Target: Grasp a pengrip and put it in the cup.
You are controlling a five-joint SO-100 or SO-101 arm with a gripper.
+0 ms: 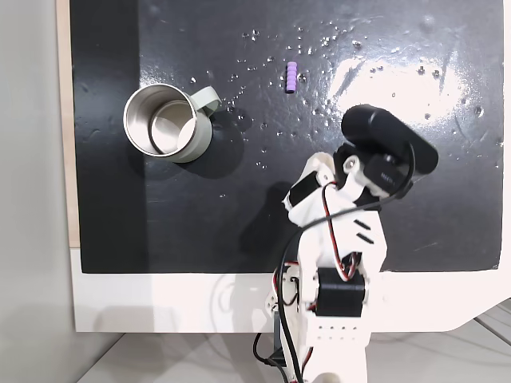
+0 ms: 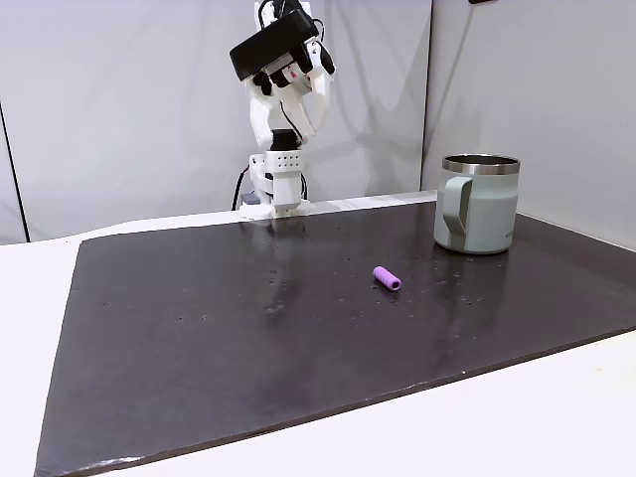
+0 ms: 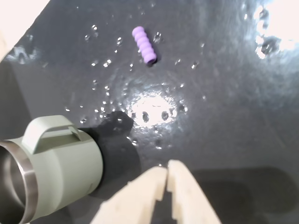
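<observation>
The pengrip point(image 1: 292, 77) is a small purple ribbed tube lying alone on the black mat, also visible in a fixed view from the side point(image 2: 387, 278) and at the top of the wrist view point(image 3: 143, 45). The cup point(image 1: 168, 122) is a pale grey-green mug with a steel inside, standing upright with its handle toward the pengrip point(image 2: 479, 204) point(image 3: 51, 168). My gripper point(image 3: 167, 171) hangs high above the mat, short of both things. Its pale fingers are shut with nothing between them point(image 1: 297, 195).
A black mat point(image 1: 447, 223) covers the white table point(image 1: 160, 303); water drops speckle it around the pengrip. The arm's base point(image 2: 276, 184) stands at the mat's edge. A grey wall rises behind the table in the side fixed view.
</observation>
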